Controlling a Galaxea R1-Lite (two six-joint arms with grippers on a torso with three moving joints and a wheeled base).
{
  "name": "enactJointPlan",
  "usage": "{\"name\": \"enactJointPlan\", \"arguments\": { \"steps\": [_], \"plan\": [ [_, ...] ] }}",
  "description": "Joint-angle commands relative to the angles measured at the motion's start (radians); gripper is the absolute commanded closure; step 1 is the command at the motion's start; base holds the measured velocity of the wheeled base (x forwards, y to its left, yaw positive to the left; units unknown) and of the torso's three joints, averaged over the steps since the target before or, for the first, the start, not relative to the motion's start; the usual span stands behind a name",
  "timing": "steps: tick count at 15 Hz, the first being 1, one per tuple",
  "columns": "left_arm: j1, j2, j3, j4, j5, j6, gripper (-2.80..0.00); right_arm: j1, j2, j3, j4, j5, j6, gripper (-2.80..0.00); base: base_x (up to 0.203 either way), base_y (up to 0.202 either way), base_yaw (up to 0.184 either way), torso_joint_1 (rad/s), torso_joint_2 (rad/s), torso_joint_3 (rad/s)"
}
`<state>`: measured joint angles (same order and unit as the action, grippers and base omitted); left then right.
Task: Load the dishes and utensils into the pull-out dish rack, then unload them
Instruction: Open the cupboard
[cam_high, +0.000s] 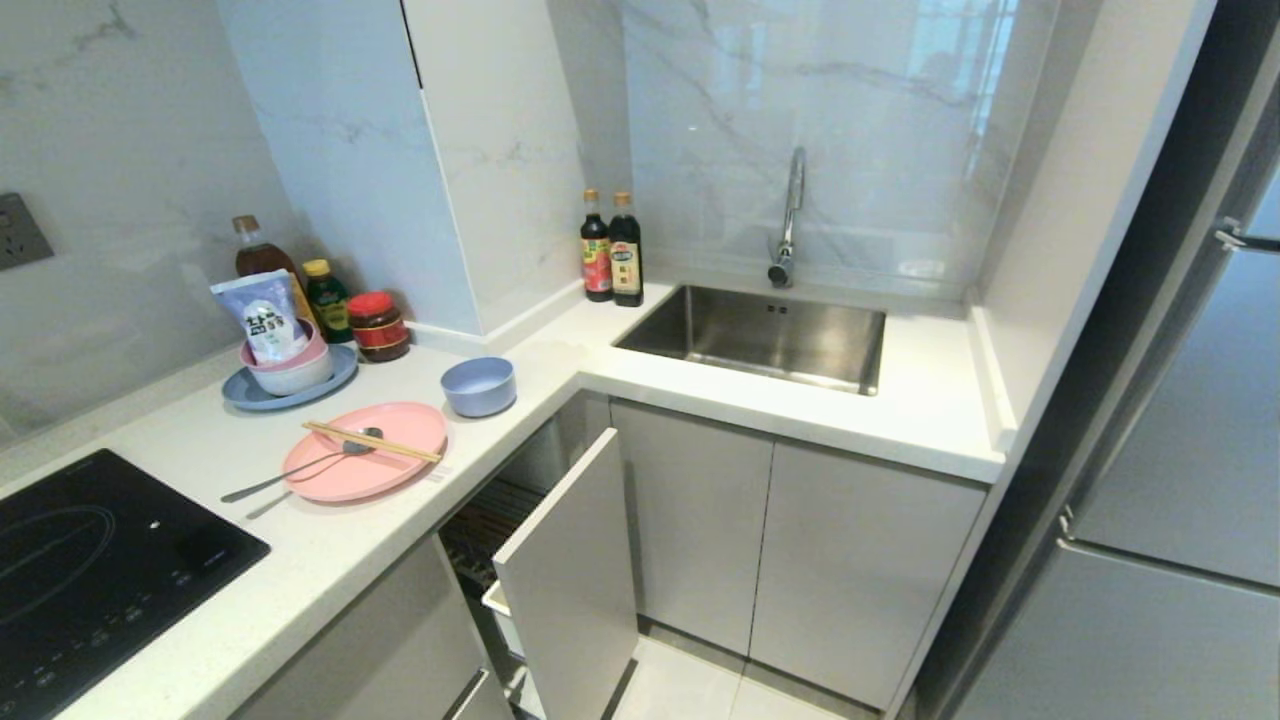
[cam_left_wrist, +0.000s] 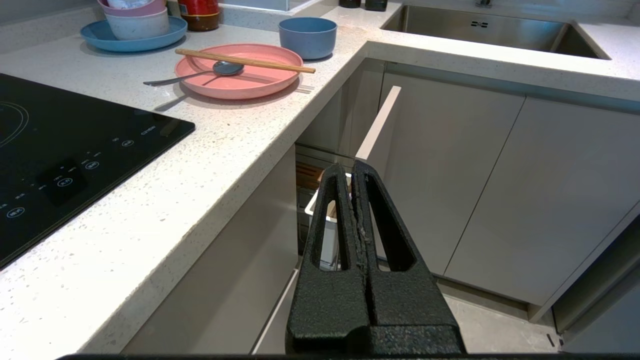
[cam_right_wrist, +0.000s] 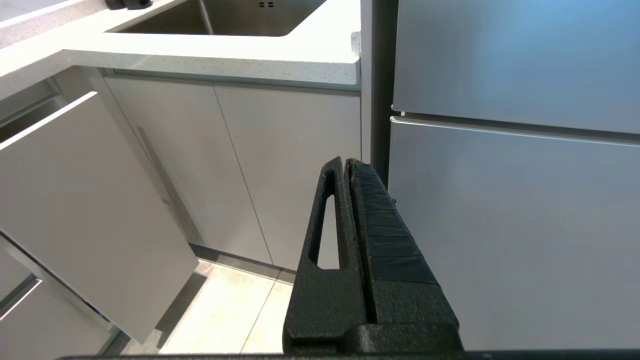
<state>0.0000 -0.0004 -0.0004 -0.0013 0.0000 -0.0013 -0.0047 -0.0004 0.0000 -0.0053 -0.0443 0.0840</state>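
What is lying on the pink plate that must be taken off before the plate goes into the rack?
The chopsticks lie across the pink plate, and the spoon rests its bowl on it. Nothing else visible covers it.

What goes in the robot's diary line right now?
rack: pulled out | plate, bowl: on counter | left gripper, right gripper: shut, empty

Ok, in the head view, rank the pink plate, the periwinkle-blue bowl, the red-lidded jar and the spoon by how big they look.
Largest to smallest as they look:
1. pink plate
2. spoon, long but slim, about as long as the plate is wide
3. periwinkle-blue bowl
4. red-lidded jar, close to the bowl and farther back, so this last pair is unsure.
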Motion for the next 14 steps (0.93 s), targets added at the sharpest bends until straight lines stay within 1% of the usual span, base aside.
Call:
{"name": "enactJointPlan", "arguments": {
  "steps": [1,14],
  "plan": [
    [0.001,0.0,0.0,0.0,0.0,0.0,0.0,0.0,-0.004,0.0,-0.001,0.0,0.0,0.0,0.0,0.0,0.0,0.0,0.0,0.0],
    [0.0,0.0,0.0,0.0,0.0,0.0,0.0,0.0,-0.004,0.0,-0.001,0.0,-0.001,0.0,0.0,0.0,0.0,0.0,0.0,0.0]
  ]
}}
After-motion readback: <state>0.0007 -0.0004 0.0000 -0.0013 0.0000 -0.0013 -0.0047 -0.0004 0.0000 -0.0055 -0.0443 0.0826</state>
